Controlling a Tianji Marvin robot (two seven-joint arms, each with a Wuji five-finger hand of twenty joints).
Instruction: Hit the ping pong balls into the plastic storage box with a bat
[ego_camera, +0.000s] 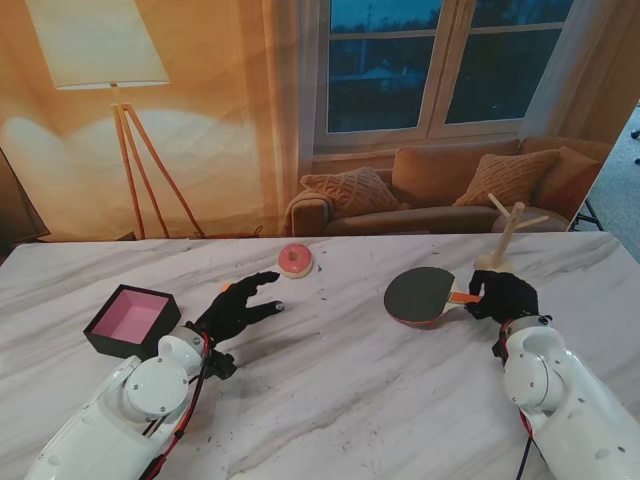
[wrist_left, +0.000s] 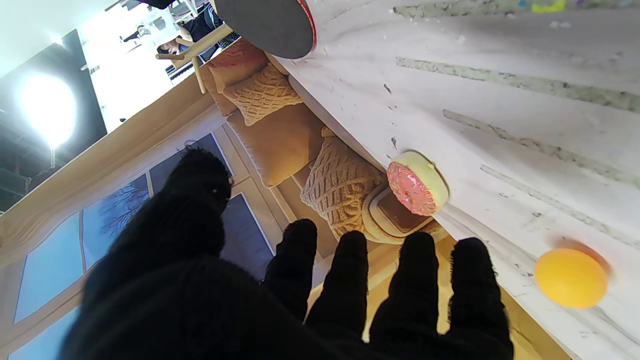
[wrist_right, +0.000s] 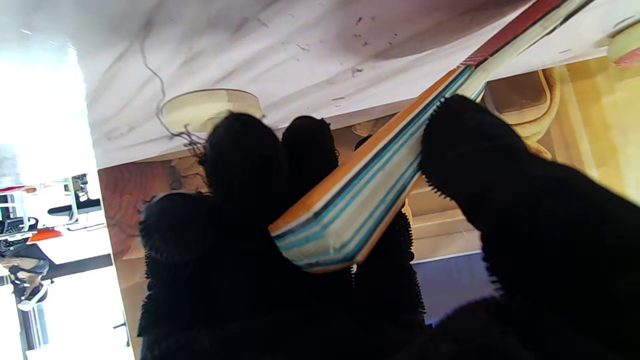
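Right hand (ego_camera: 503, 296) is wrapped round the handle of the bat (ego_camera: 422, 295), thumb on one side & fingers (wrist_right: 245, 150) on the other; bat's dark round face points left, held over the table (ego_camera: 340, 400). Left hand (ego_camera: 238, 305) has nothing in it, fingers spread & reaching toward the far edge. An orange ball (wrist_left: 570, 277) sits on the marble just beside the left hand's fingertips; from the stand view it's only a sliver of orange, mostly hidden by the hand. Black box (ego_camera: 132, 321) w/ pink inside lies at the left, near the left forearm. A pink-frosted donut (ego_camera: 296, 259) rests farther off, near the table's far edge. Small wooden rack (ego_camera: 505, 235) stands beyond the right hand.
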